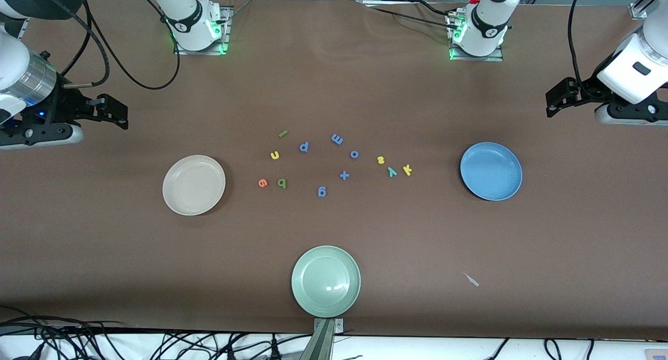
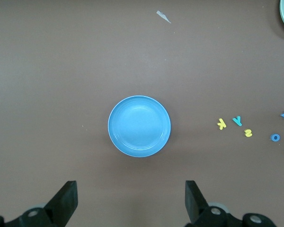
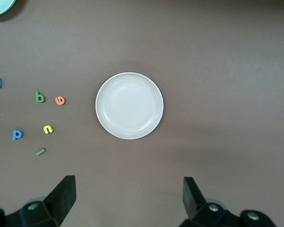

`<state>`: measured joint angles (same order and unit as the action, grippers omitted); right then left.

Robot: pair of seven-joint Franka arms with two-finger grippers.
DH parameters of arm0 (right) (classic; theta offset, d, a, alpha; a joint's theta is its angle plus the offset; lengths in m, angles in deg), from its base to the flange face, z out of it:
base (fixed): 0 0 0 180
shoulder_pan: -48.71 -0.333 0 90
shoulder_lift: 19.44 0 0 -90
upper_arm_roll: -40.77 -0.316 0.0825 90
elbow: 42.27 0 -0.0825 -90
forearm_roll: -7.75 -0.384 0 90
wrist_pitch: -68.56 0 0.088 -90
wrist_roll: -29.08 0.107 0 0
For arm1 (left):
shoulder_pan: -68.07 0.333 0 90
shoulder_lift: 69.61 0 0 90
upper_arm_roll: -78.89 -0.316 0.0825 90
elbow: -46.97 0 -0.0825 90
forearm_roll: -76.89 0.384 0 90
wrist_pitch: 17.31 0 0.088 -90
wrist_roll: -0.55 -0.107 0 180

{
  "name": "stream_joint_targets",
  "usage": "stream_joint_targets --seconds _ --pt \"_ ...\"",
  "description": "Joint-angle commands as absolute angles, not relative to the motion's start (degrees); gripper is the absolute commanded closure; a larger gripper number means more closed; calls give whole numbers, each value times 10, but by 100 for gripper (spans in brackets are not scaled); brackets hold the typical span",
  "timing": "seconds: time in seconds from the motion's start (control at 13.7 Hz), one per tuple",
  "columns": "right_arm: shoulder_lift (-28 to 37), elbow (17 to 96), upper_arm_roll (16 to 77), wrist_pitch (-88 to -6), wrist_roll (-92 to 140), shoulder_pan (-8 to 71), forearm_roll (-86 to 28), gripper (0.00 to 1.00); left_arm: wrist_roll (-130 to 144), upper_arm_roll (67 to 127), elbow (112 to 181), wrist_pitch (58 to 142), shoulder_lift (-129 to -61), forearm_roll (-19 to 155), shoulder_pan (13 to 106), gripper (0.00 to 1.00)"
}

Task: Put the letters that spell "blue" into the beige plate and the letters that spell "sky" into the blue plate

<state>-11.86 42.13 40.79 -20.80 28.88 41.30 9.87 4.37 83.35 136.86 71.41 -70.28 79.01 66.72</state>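
Observation:
The beige plate (image 1: 194,184) (image 3: 129,105) lies empty toward the right arm's end, the blue plate (image 1: 491,171) (image 2: 139,126) empty toward the left arm's end. Between them lie the green b (image 1: 282,183), orange e (image 1: 262,182), yellow u (image 1: 275,155) and olive l (image 1: 283,133), then the yellow s (image 1: 381,160), teal y (image 1: 392,171) and yellow k (image 1: 407,169). My right gripper (image 1: 114,111) (image 3: 129,196) hangs open and empty high beside the beige plate. My left gripper (image 1: 557,100) (image 2: 131,198) hangs open and empty high beside the blue plate.
A pale green plate (image 1: 326,280) sits near the front edge. Blue letters p (image 1: 304,147), m (image 1: 337,139), o (image 1: 354,154), g (image 1: 322,192) and a plus sign (image 1: 344,175) lie among the task letters. A white scrap (image 1: 472,280) lies beside the green plate.

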Motion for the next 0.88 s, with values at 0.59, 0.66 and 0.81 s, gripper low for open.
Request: stream_joint_targets --seconds 0.59,0.66,0.81 --pt "-125 415 408 -199 288 414 93 0 39 835 1369 718 -702 783 666 0" --pt "-124 415 409 -199 287 414 92 0 39 835 1369 717 -702 783 666 0" --pt "-124 415 411 -201 288 415 92 0 38 835 1369 716 -701 783 667 0"
